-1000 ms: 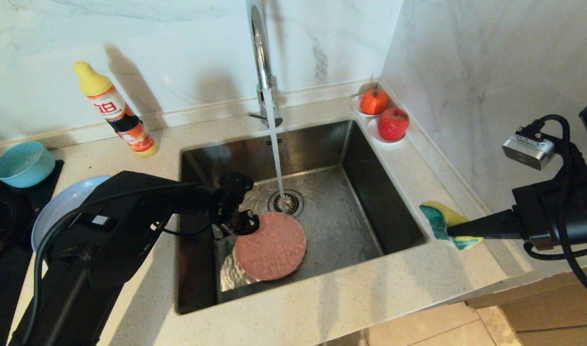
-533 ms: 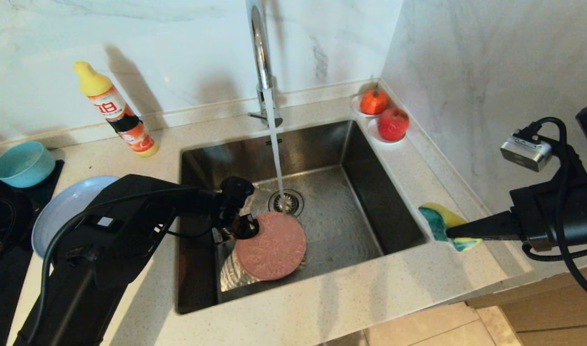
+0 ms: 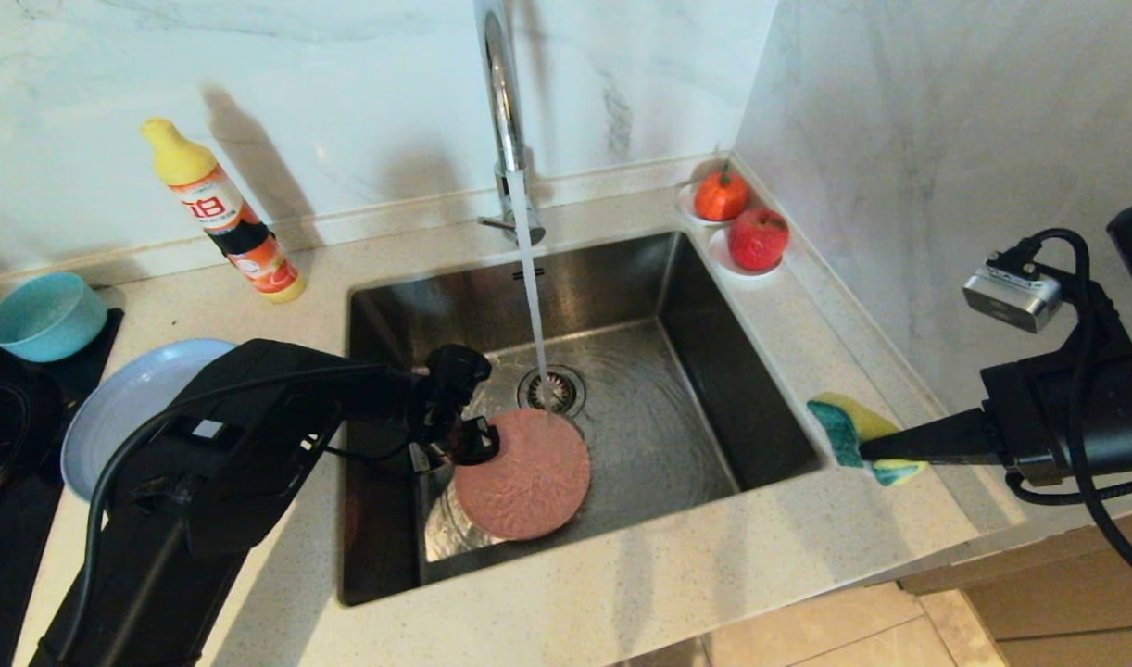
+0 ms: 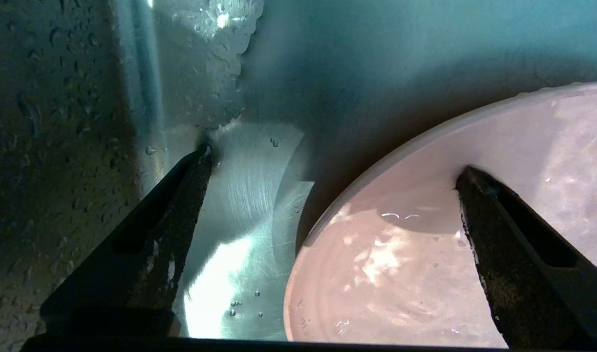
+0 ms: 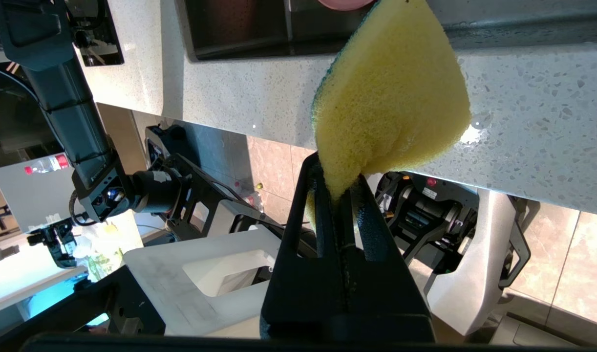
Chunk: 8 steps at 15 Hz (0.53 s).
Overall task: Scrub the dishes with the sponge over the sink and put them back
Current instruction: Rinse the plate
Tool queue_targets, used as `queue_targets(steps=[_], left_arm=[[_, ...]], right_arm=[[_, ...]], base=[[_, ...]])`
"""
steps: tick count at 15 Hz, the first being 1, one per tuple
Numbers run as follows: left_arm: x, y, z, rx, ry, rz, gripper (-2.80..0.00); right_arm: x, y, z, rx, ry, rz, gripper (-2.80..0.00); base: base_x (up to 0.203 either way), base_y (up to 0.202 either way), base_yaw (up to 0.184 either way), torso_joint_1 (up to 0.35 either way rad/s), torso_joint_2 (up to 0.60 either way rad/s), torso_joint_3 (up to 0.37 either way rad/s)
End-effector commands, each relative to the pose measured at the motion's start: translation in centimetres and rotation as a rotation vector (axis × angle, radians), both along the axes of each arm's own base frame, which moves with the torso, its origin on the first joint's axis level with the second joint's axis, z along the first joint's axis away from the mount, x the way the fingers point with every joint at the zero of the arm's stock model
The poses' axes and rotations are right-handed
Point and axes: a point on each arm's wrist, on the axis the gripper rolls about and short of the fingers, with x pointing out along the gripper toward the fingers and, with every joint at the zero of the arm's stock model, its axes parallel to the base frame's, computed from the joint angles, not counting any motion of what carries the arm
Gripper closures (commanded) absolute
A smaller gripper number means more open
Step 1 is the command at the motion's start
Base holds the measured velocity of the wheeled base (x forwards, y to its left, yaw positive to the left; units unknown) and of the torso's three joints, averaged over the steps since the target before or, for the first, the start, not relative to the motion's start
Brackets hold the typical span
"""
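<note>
A: How is the pink plate (image 3: pixel 523 474) looking?

B: Round, shallow, wet, lying flat in the sink (image 3: pixel 714 371); the left gripper (image 4: pixel 328 195) is hovering wide open, straddling its rim.

A: And the sponge (image 5: pixel 391 98)?

B: The right gripper (image 5: pixel 340 188) is pinching it tight, yellow side folded, over the counter (image 3: pixel 788 547) edge. Tap (image 3: pixel 503 111) water is running beyond the left gripper.

The speckled pale tabletop (image 3: pixel 622 593) surrounds a sunken steel sink (image 3: pixel 705 306). On it, by the back wall, stands an orange detergent bottle (image 3: pixel 225 215) with a yellow cap. At the far right corner sit two small white saucers, one bearing an orange fruit (image 3: pixel 722 195), the other a red apple (image 3: pixel 758 238). A pale blue plate (image 3: pixel 126 398) lies at the left, a teal bowl (image 3: pixel 43 315) beyond it.
</note>
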Motion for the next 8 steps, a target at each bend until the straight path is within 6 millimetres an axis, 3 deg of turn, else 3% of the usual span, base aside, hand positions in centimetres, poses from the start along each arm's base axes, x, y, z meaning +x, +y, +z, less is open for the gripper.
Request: queue_targets(steps=[1, 8], left_arm=[[0.01, -0.01, -0.20, 0.000, 0.003, 0.005, -2.80], [0.15, -0.05, -0.99, 0.003, 0.013, 0.005, -2.80]], right_arm=[[0.03, 0.05, -0.05, 0.002, 0.006, 0.003, 0.00], [0.05, 0.02, -0.11, 0.002, 0.008, 0.002, 0.00]], base=[[0.000, 0.000, 0.000, 0.000, 0.00, 0.000], [0.000, 0.000, 0.000, 0.000, 0.00, 0.000]])
